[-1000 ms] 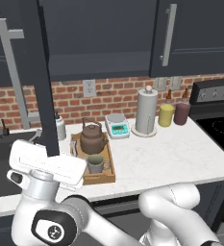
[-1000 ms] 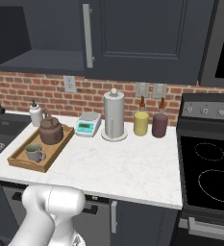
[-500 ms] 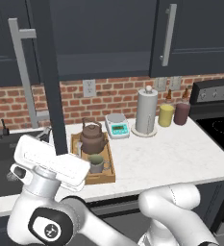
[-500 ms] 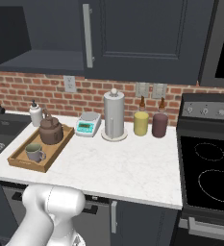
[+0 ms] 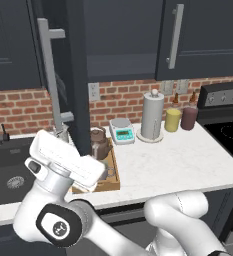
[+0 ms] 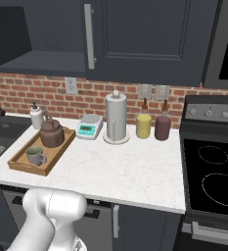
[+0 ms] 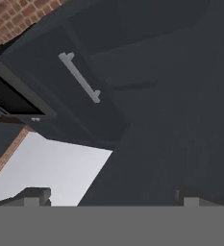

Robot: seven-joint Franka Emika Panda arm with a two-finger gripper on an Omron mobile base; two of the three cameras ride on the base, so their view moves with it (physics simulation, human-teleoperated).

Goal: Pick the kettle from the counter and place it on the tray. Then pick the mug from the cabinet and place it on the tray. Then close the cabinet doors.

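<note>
Kettle [image 6: 52, 133] and mug [image 6: 34, 155] sit in tray [image 6: 18, 163] on bench [image 6: 135, 166]; hand [image 7: 113, 197] fully open, empty, facing cabinet door [image 5: 75, 75], presumably to push it shut.

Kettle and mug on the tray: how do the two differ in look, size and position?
The kettle is squat, round and dark brown; the mug is a grey-beige cylinder with a greenish inside. The kettle is clearly bigger than the mug. The kettle has a lid knob and an arched handle over its top; the mug is open-topped with a side handle. The kettle sits at the tray's wall end, the mug at its front end. Both stand upright on the tray.
</note>
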